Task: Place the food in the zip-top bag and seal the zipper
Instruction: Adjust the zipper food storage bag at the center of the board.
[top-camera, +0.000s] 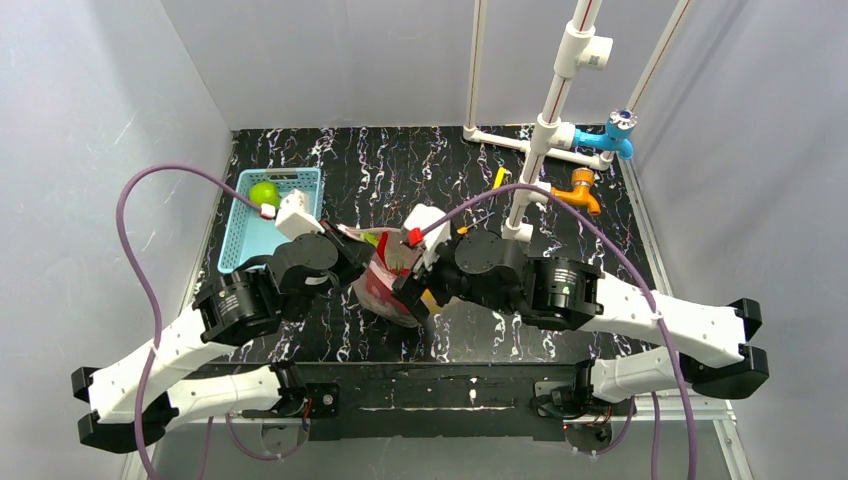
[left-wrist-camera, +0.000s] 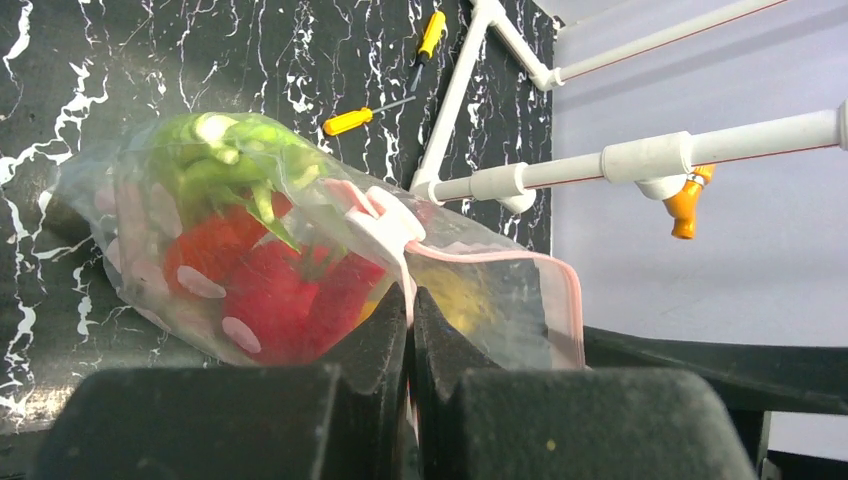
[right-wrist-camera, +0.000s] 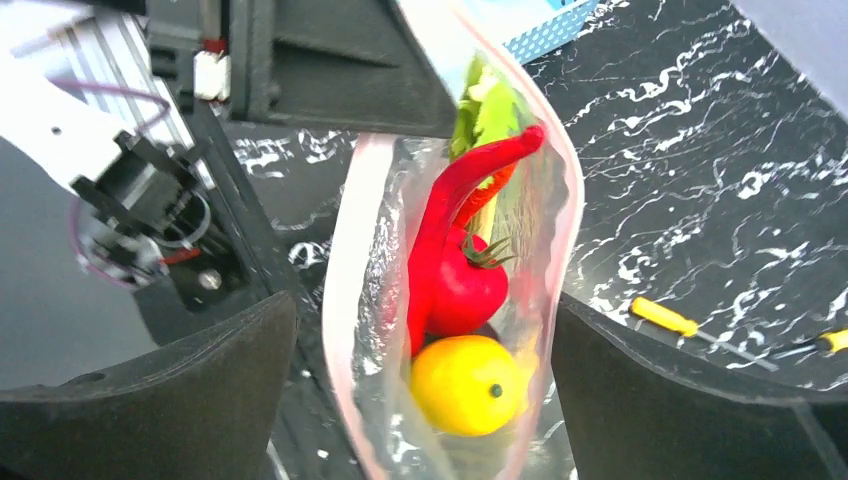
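Clear plastic catches our eye first: the bag sits mid-tabletop between both arms. Our left gripper is clamped tight on the bag's mouth edge, where the pink zipper runs down between its jaws. Our right gripper stands wide, one finger on each side of the bag, holding nothing. Inside we see the leek, chili, pepper and yellow fruit. From the right wrist, the zipper's two sides stand apart. The green fruit lies in the blue basket, at the tabletop's far left.
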